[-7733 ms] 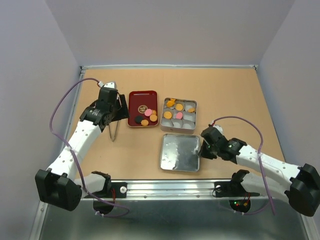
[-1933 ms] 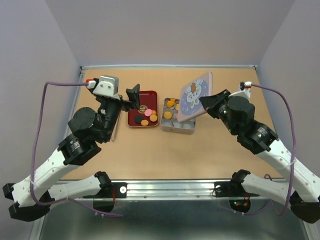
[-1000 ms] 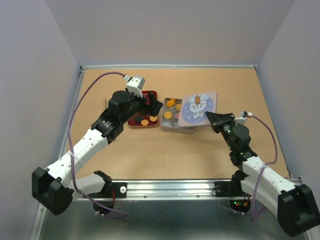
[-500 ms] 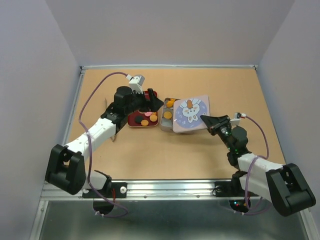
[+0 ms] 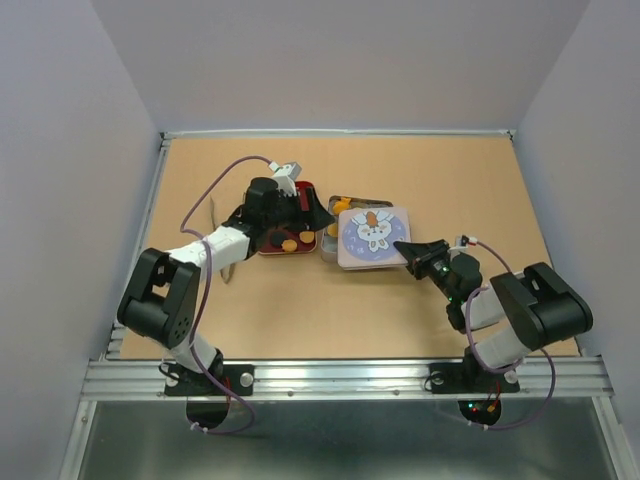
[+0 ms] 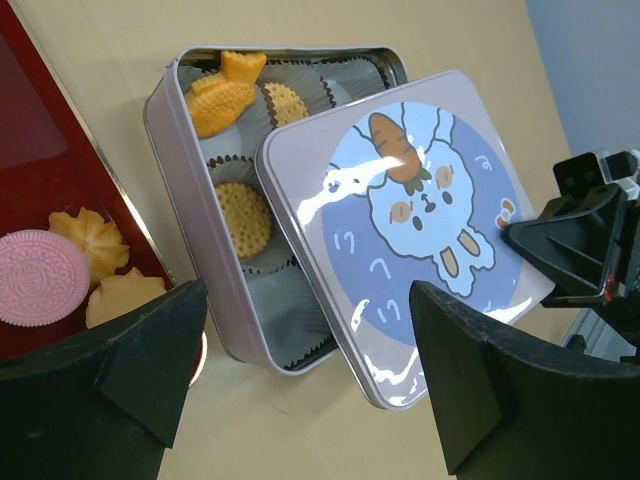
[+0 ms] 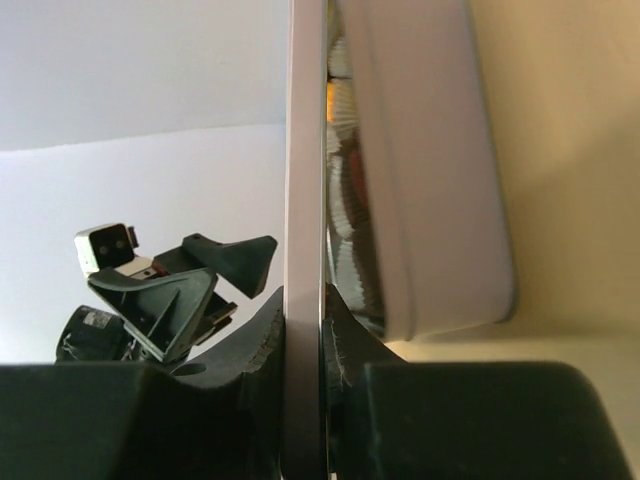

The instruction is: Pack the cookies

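The cookies lie in two places: some in the paper cups of the open silver tin (image 6: 200, 265), such as an orange fish-shaped one (image 6: 222, 88), and pink and yellow ones (image 6: 60, 270) on the red tray (image 6: 40, 130). The lid (image 5: 372, 237) with the rabbit picture lies skewed over the tin's right part and overhangs its near-right corner. My right gripper (image 7: 303, 300) is shut on the lid's right edge (image 7: 305, 150). Above the tin's near-left side my left gripper (image 6: 310, 380) stands open and holds nothing.
The red tray (image 5: 268, 248) sits directly left of the tin (image 5: 327, 250). Both grippers (image 5: 312, 208) (image 5: 405, 250) flank the tin closely. Purple cables loop from each wrist. Walls close the table on three sides.
The right gripper has carried the lid down and to the left, over the tin. The left gripper has moved right, from over the tray toward the tin.
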Available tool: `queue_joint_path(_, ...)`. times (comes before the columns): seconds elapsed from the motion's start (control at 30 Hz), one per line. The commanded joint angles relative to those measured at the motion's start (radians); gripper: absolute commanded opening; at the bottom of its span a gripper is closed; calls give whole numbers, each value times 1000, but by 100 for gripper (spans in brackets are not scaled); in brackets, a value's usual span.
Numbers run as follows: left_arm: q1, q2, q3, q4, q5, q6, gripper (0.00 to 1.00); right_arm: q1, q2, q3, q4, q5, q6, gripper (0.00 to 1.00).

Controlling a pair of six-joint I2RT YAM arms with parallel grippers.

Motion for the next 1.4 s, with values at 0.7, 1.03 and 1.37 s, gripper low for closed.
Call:
queue_joint_path(0.7, 4, 94, 62, 114, 100, -44, 93, -14, 340, 81, 550, -21, -78, 56)
queue_joint_path(1.03, 2, 95, 51, 119, 94, -44, 93, -14, 349, 43, 550, -50, -98, 72)
queue_joint_path(1.37, 2, 86, 45, 122, 90, -44, 93, -14, 403, 0, 551, -87, -127, 84)
